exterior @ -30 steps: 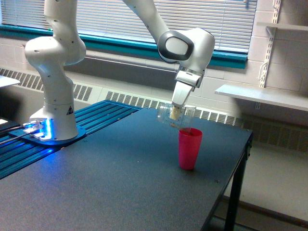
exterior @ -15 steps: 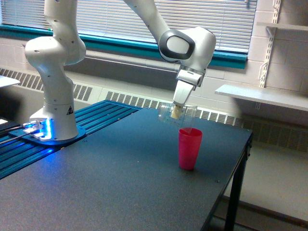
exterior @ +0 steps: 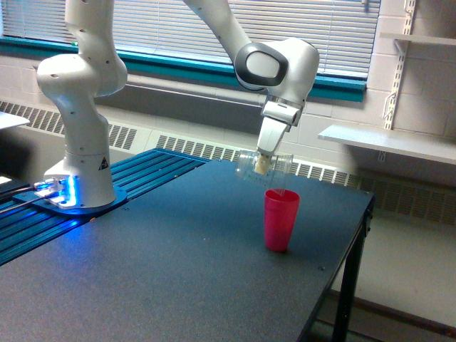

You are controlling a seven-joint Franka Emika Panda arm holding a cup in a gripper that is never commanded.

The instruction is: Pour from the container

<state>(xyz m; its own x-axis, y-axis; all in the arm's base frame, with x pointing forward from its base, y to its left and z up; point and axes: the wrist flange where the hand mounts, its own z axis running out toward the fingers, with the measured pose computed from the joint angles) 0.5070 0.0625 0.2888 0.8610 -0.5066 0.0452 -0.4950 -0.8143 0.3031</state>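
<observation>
Held still since a second ago, the gripper clamps the tilted container above the pink cup on the bench; added height could let the stream miss the rim.

This looks like a robotics lab set up in an institutional room, perhaps a classroom. A white robot arm is bolted beside a dark work table; behind it are window blinds, painted block walls, baseboard heater vents and bracket-mounted wall shelves.
</observation>
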